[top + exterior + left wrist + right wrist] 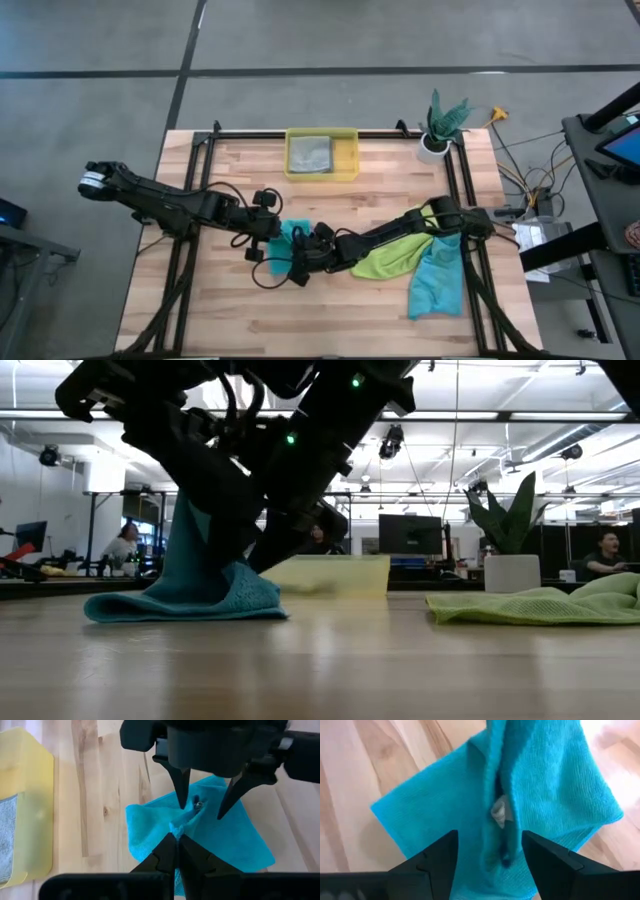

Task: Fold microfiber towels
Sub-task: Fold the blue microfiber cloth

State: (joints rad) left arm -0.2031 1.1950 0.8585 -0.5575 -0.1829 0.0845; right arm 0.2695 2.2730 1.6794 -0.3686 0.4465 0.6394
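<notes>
A teal towel (292, 234) lies at the table's middle, drawn up into a peak (196, 550) with its lower part spread on the wood. My left gripper (176, 836) is shut on that raised part. My right gripper (490, 851) comes in from the right and is open, its fingers (182, 790) standing on either side of the raised ridge with a small tag (198, 805). A lime green towel (395, 256) and a second teal towel (437, 282) lie crumpled under the right arm. A grey towel (310, 152) sits in the yellow bin (348, 160). My left gripper pinches a gathered fold (175, 826) near the teal towel's middle between its two fingers, slanting down from the table's left. That fold is pulled up into a peak, and the towel's edges (180, 610) rest on the table. I cannot tell whether my right gripper touches the ridge.
The yellow bin stands at the far edge, middle. A potted plant (438, 128) stands at the far right corner. A black frame (200, 140) runs round the table. Bare wood shows at the near left (200, 310).
</notes>
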